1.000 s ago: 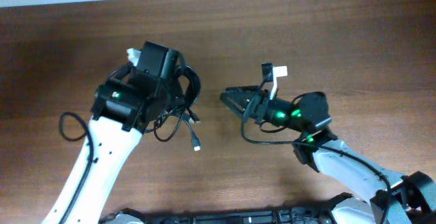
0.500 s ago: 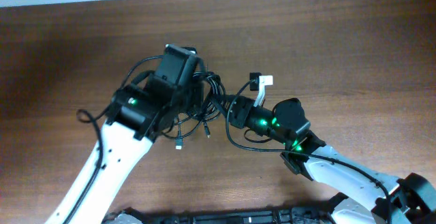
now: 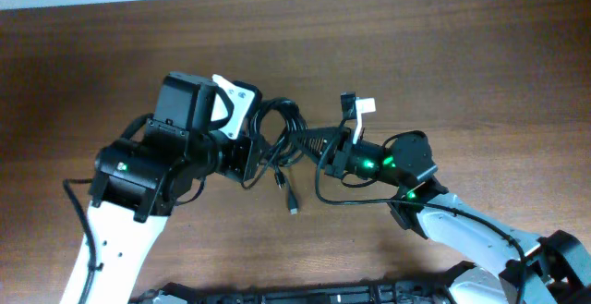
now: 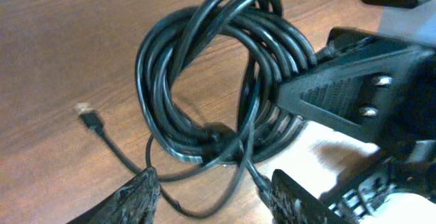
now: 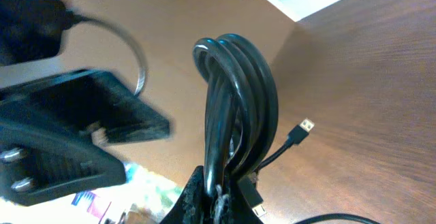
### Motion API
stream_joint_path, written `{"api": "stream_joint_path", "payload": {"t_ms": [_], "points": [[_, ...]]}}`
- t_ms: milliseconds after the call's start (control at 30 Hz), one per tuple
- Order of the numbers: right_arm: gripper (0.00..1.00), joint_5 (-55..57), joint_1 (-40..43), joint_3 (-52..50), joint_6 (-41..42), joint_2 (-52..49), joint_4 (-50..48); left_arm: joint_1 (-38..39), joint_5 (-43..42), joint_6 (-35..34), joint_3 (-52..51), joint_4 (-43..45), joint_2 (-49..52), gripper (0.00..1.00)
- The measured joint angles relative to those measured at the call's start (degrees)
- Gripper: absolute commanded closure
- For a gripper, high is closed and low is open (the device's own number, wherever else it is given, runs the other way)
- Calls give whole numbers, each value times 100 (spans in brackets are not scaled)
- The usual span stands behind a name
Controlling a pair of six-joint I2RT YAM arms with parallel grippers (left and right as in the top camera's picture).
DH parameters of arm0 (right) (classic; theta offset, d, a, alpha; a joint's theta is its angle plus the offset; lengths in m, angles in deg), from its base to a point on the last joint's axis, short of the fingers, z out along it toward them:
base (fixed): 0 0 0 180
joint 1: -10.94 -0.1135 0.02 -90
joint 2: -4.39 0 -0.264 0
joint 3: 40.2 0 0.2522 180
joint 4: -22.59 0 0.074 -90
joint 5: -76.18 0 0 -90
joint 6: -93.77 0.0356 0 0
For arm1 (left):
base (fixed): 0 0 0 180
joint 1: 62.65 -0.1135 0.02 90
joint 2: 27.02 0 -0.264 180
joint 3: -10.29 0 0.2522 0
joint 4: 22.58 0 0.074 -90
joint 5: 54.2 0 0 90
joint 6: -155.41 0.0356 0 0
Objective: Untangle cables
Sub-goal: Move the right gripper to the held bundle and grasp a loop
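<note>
While right pincer (image 5: 212,188) clenches cables (image 4: 204,81), left pincer (image 4: 214,186) gapes just beside; plug end (image 4: 86,112) over wooden table (image 3: 462,45).

Black cables (image 3: 282,130), one coiled tangled bundle; clamped in right gripper (image 5: 210,186); strands between parted left gripper (image 4: 216,193).

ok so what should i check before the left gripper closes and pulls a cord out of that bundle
1. right gripper shut on the cables: ok, the coil rises from its pinch.
2. left gripper open: ok, fingers apart, a thin cord running between them.
3. plug end free: ok, nothing holds it.
4. loops separated: not ok, coiled together.
5. which cable that thin cord belongs to: cannot tell.
</note>
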Motion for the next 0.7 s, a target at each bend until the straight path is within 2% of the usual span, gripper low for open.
{"api": "stream_joint_path", "payload": {"t_ms": [100,133,267,333,400,433,467,500,533,600,700], "points": [[96,-848,175,0,-22,0,-229,0,-20,267,-494,450,-2,52],[96,-1025,199,0,-24,0,-282,-7,-20,321,-579,597,-2,59],[96,-1674,203,-2,-44,-2,-474,-11,-26,575,-710,671,0,59],[96,-1751,205,-4,-39,-9,-756,-11,-155,645,-761,732,-2,62],[96,-1829,306,-4,-39,-9,-813,-9,-302,645,-1058,866,-7,91],[96,-1862,393,-4,-42,-9,-807,-4,-411,625,-1178,881,-7,100],[90,-1897,492,-4,-42,-9,-807,-4,-516,640,-1248,970,-7,100],[70,-1912,584,-4,-46,-9,-796,-7,-599,632,-1263,1084,-7,100],[57,-1915,684,-2,-164,-7,-688,-4,-601,645,-1270,1198,-7,100],[29,-1784,798,22,-599,31,343,-7,-474,577,-1351,1427,-4,100],[21,-1637,820,15,-1167,22,857,-4,321,-280,-1366,1735,0,100]]}}
